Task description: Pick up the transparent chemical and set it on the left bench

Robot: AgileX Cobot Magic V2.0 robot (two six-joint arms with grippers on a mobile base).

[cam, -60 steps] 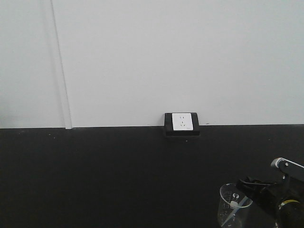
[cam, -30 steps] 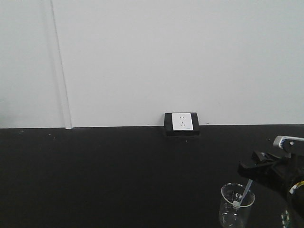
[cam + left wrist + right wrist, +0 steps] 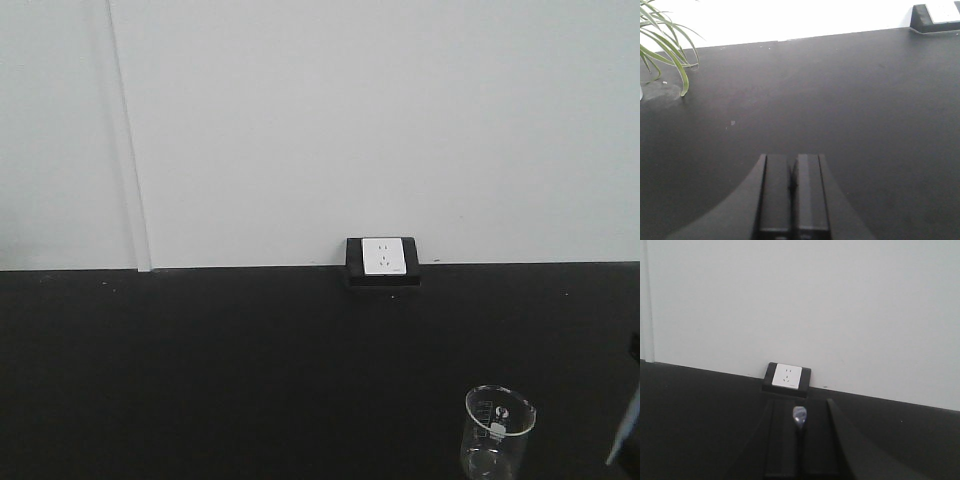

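Observation:
The transparent chemical is a clear, faintly bluish pipette. Its bulb (image 3: 799, 416) sticks out between the closed fingers of my right gripper (image 3: 799, 409), which is shut on it. In the front view only the pipette's slim lower end (image 3: 627, 428) shows at the right edge, hanging in the air to the right of the glass beaker (image 3: 497, 432); the gripper itself is out of that frame. My left gripper (image 3: 792, 161) is shut and empty above the black counter (image 3: 840, 90). The left bench with white bins is out of view.
A white wall socket (image 3: 383, 258) in a black housing sits at the back of the black counter (image 3: 200, 370), against the white wall. It also shows in the right wrist view (image 3: 786, 377). A potted plant's leaves (image 3: 665, 45) hang at the far left.
My right gripper has lifted the pipette out of the beaker and carried it right, leaving the front view. The beaker stays in place. The left arm has not moved.

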